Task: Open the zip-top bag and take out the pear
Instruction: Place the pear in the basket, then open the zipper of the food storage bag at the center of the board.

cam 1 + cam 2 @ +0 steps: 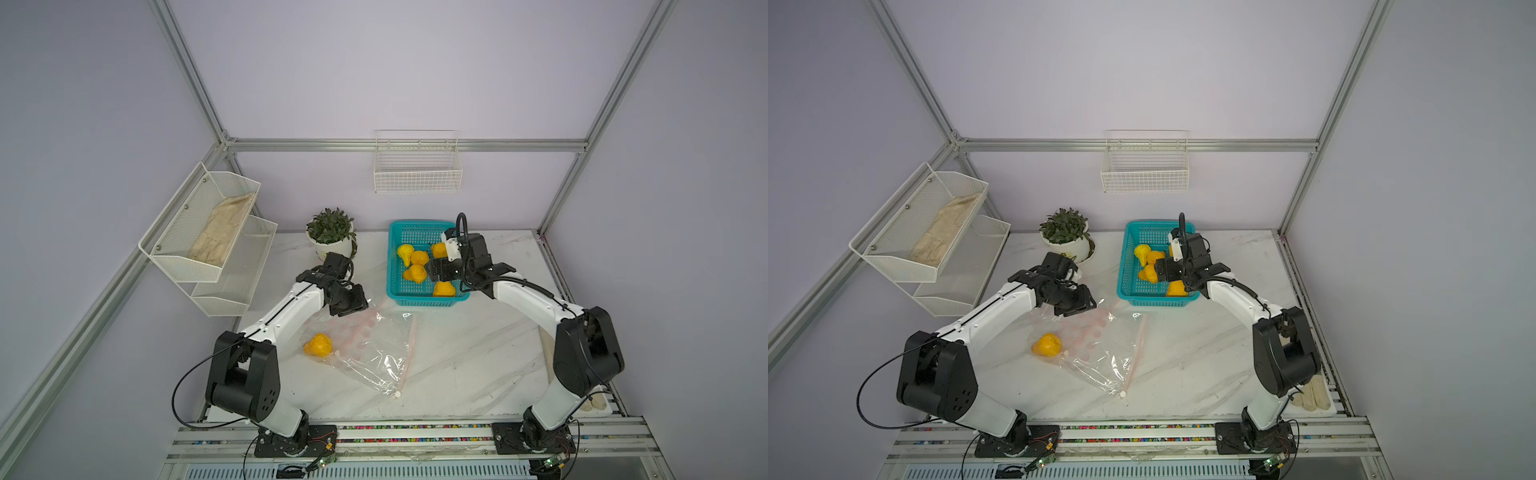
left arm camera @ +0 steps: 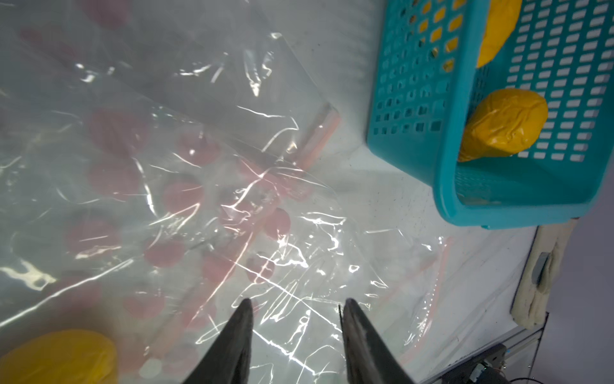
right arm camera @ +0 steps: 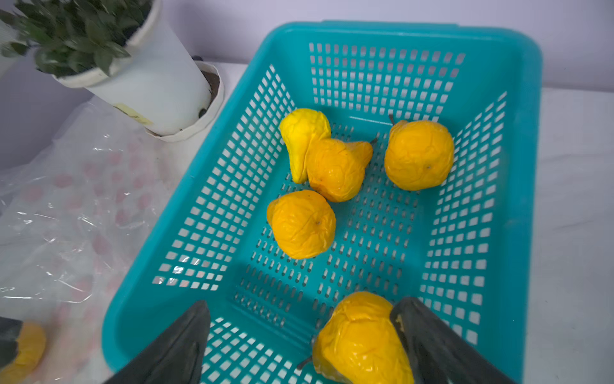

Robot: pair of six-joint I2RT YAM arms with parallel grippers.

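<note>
A white, marble-veined tabletop (image 1: 478, 353) is observed inside an aluminium frame. A clear zip-top bag (image 1: 374, 345), printed with pink dots, is laid crumpled near the middle. A teal slotted basket (image 1: 419, 300) is set toward the rear, just beside the bag's far corner. A potted plant (image 1: 330, 245) is stood to the basket's left. A beige cloth item (image 1: 1312, 395) is noted at the right front edge.

Clear zip-top bag (image 1: 370, 349): thin plastic film, glossy, crinkled; pear (image 1: 318, 345) skin wrinkled, shiny yellow; basket (image 3: 525, 166) teal moulded plastic, smooth, perforated; table (image 1: 478, 357) marble-look, polished; mesh shelf (image 1: 174, 232) white-coated metal; frame (image 1: 407, 144) matt aluminium.
</note>
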